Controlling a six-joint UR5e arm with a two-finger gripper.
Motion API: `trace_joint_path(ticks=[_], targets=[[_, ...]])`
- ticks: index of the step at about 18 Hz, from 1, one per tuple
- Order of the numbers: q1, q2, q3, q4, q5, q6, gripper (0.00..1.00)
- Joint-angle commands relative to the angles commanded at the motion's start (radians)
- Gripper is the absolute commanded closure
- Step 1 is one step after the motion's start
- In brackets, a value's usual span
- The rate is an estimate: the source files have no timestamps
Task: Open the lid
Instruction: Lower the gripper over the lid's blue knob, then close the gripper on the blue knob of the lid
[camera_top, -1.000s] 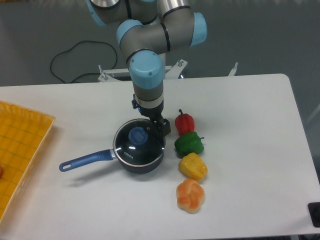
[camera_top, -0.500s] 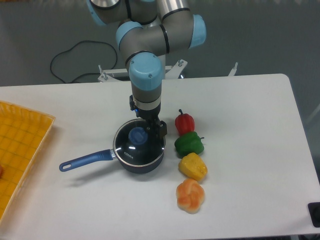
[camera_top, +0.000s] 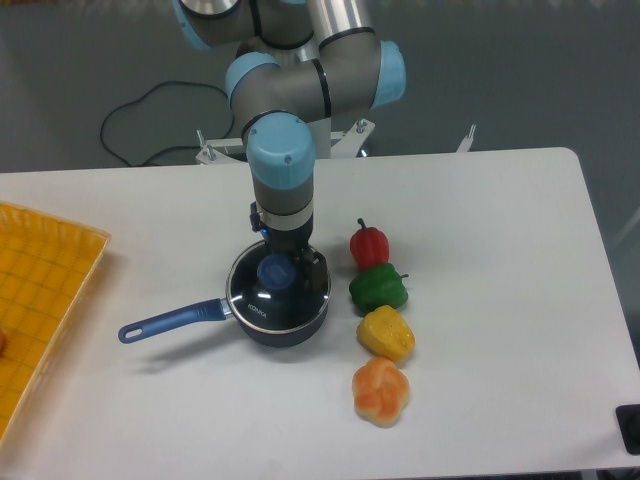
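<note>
The lid (camera_top: 278, 300) is a round clear glass disc with a metal rim and small white lettering. It lies closed on the dark blue saucepan (camera_top: 285, 332), whose long blue handle (camera_top: 170, 322) points to the left front. The blue knob (camera_top: 272, 272) stands at the lid's centre. My gripper (camera_top: 290, 262) hangs straight down over the back part of the lid, just behind and right of the knob. One dark finger (camera_top: 313, 266) shows to the right of the knob. The jaws look open and hold nothing. The other finger is mostly hidden by the wrist.
Three toy peppers lie in a row right of the pan: red (camera_top: 369, 245), green (camera_top: 378, 287), yellow (camera_top: 387, 333), then an orange-brown bread roll. A yellow tray (camera_top: 40, 290) sits at the table's left edge. A black cable (camera_top: 150, 110) lies behind the table.
My gripper has moved left and slightly down, from over the lid's right rim to close beside the knob. The lid and pan have not moved.
</note>
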Motion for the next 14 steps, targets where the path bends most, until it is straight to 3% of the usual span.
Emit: trace_joint_path(ticks=[14], targets=[[-0.025, -0.006, -0.002, 0.000, 0.012, -0.002, 0.00]])
